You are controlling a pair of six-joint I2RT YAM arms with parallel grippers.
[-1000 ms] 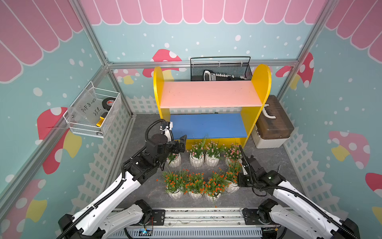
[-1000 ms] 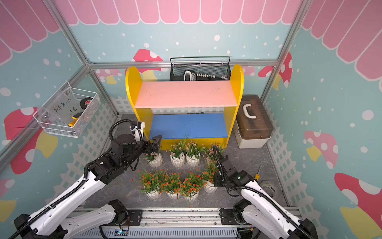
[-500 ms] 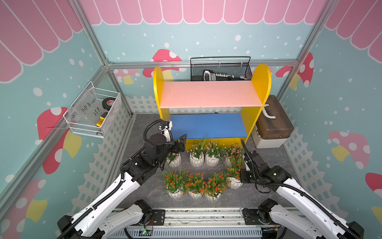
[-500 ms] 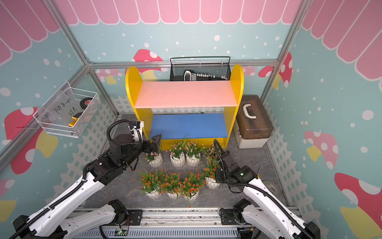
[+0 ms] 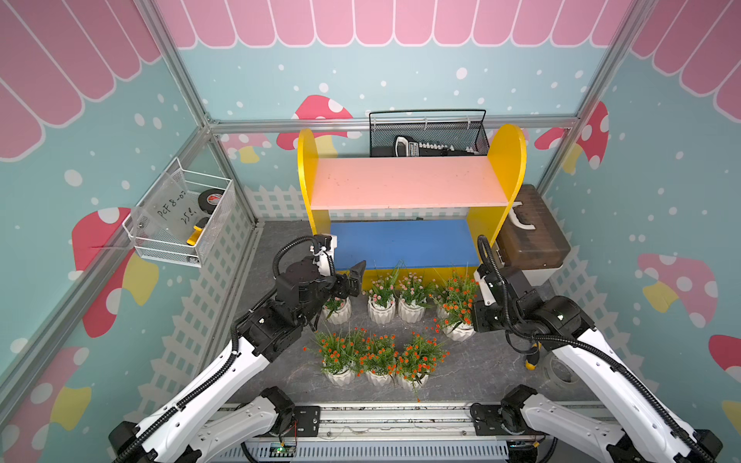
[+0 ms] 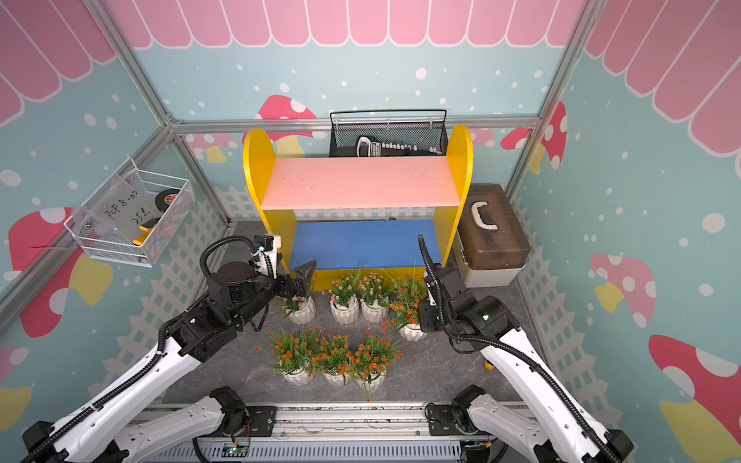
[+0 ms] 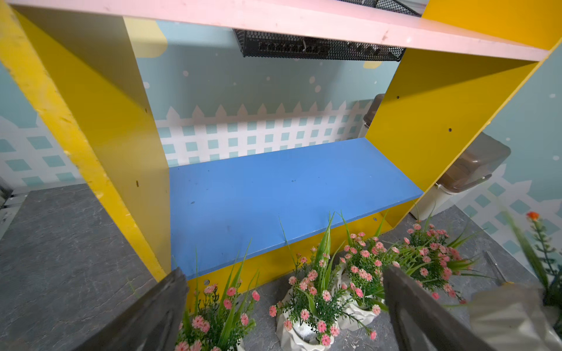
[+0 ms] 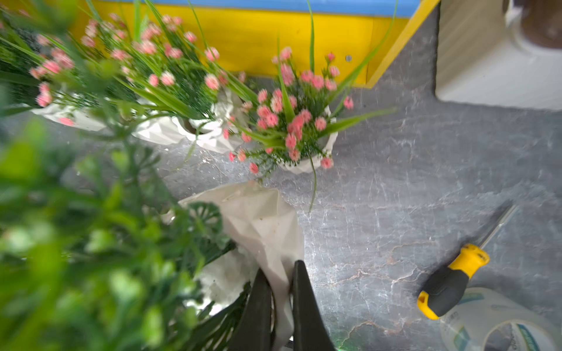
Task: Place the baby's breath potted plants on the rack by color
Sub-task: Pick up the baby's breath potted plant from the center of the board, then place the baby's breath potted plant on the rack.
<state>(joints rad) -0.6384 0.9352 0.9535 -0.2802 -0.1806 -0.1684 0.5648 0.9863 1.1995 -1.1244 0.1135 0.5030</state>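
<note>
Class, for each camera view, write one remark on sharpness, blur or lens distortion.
Right wrist view: the gripped plant is a blurred green smear close to the lens, the screwdriver sharper. Left wrist view: the rack splays and leans. Both top views: sharp, evenly lit, corner posts fanning outward.

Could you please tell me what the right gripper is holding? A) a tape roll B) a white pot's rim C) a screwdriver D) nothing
B: in the right wrist view, the right gripper pinches the rim of a pot, while the screwdriver lies untouched.
</note>
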